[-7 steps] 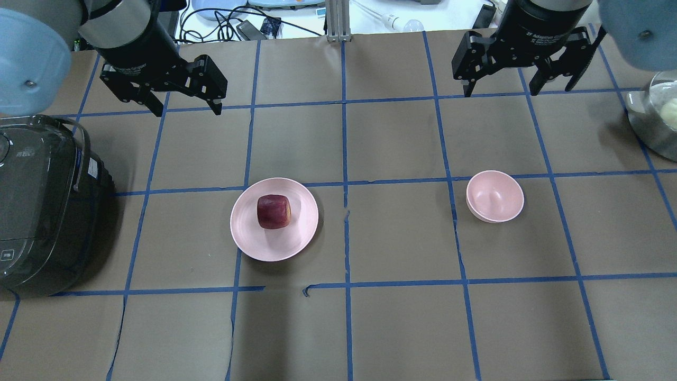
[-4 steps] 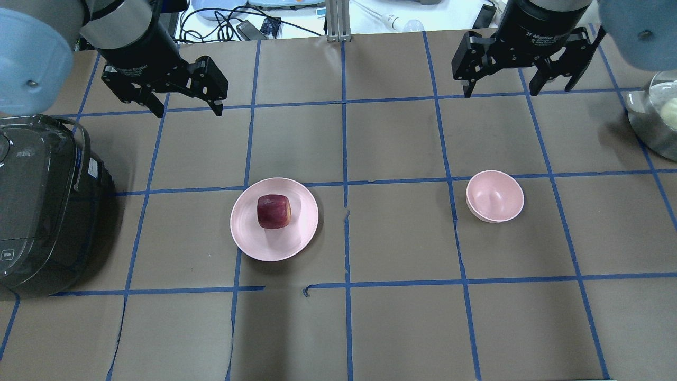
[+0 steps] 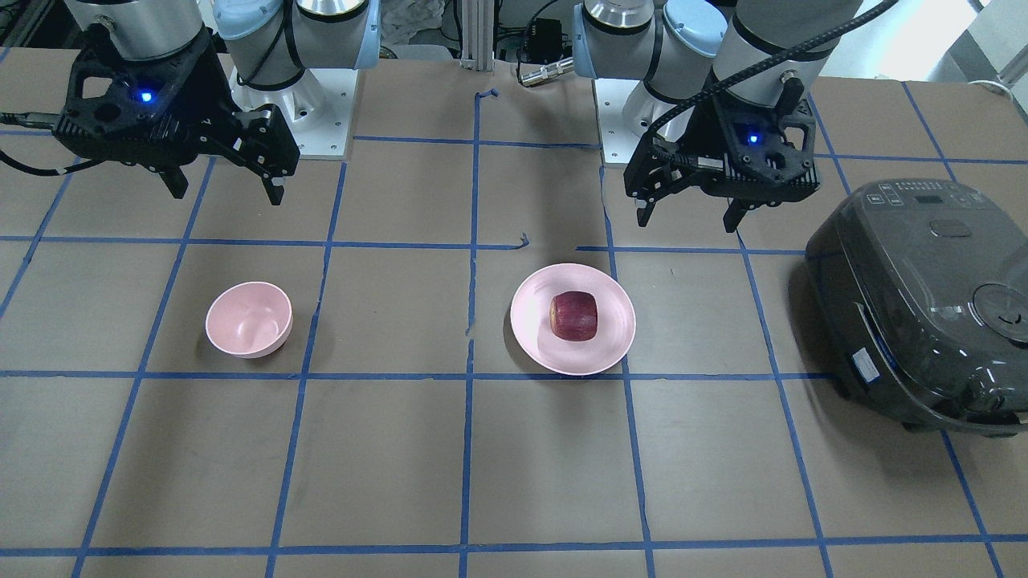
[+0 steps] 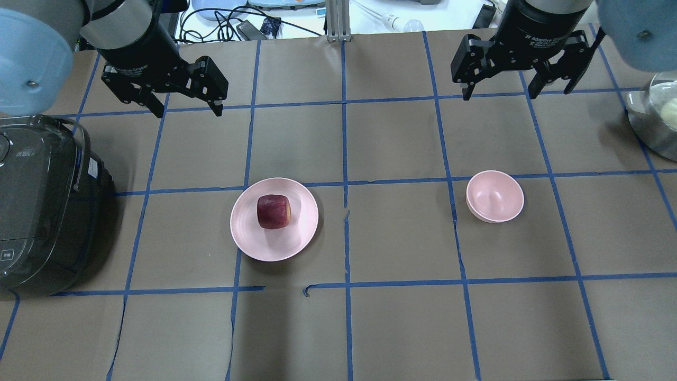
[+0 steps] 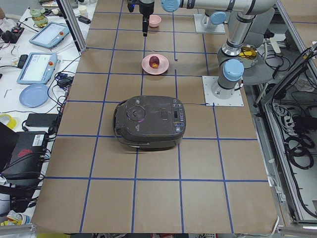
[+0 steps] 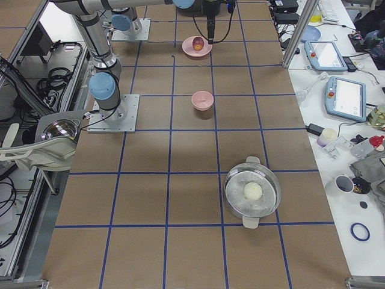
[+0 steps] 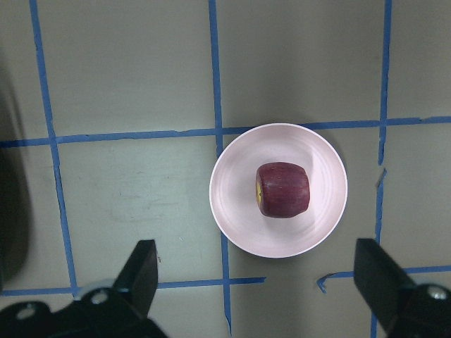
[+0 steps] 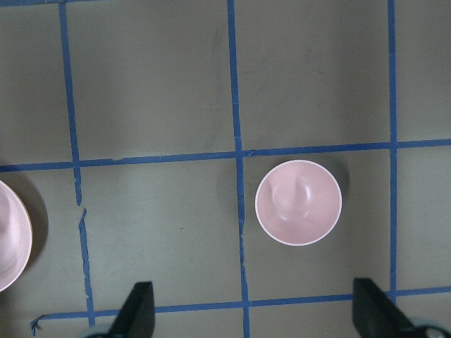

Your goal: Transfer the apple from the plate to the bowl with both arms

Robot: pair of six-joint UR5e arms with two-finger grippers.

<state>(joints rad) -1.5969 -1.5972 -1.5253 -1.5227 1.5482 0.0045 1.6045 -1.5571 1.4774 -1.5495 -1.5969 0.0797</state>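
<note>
- Toward the left half of the desk (image 4: pixel 402 328), about midway between the robot's edge and the far edge, the apple (image 4: pixel 274 211) sits on the plate (image 4: pixel 254 243), a little off its middle. The bowl (image 4: pixel 494 197) stands empty toward the right end, well apart.
- High over the plate's side of the desk, the left claw (image 4: pixel 188 108) hangs released, its fingers spread wide around nothing. The right claw (image 4: pixel 508 92) is just as wide and empty over the bowl's side.
- To my eye the apple is firm and fairly light, with smooth skin that could slip. Too hard a squeeze would likely bruise it, and on that glossy plate it may roll if nudged.
- It lies on its side. The core axis looks flat to the desk and roughly parallel to the long edges, with the yellow patch facing the right end, toward the bowl. It is squat, barely longer one way than the other.
- The best hold, I judge, is from above across the rounded red flanks at the widest part, one finger toward the robot's edge and one toward the far edge. That leaves the two ends free for the second claw.
</note>
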